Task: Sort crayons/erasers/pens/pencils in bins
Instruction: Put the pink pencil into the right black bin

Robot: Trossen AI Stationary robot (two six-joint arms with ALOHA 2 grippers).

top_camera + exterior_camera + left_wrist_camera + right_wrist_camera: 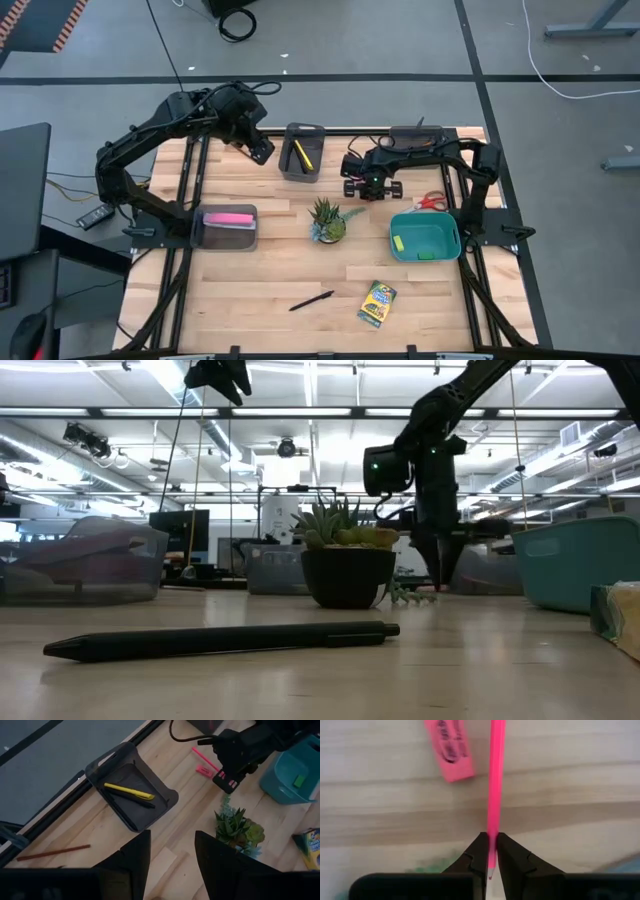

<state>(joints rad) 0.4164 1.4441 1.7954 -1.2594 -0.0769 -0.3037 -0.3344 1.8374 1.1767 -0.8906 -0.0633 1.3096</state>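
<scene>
Pink pencil (495,785) sits pinched in the right gripper (490,851) (left gripper (172,852) hovers open) beside a pink eraser (449,751).

A small potted plant (327,220) with spiky green leaves stands near the middle of the wooden table (260,290), in a dark round pot. Red-handled scissors (431,202) lie on the table toward its right edge. Off the table's left edge, on the grey floor, sits a small black box (93,217) with cables. A black coiled cable (238,22) lies on the floor beyond the far edge.
</scene>
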